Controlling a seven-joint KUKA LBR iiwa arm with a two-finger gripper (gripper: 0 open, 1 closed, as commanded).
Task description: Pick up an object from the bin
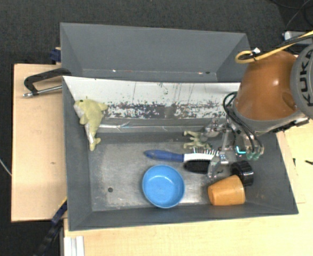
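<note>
My gripper (224, 147) hangs low at the right of the bin, under the orange cover. It is right beside the white bristle head of a brush with a blue handle (166, 155), which lies across the middle of the floor. A black block (196, 167) lies just below the bristles. An orange cup (227, 191) lies on its side in front of the gripper. A black round cap (243, 172) sits beside the cup. A small pale green toy figure (195, 138) lies to the gripper's left, near the back wall.
A blue bowl (163, 186) stands upright at the front middle of the bin. A pale yellow soft toy (91, 117) rests against the back left corner. The left third of the floor is bare metal.
</note>
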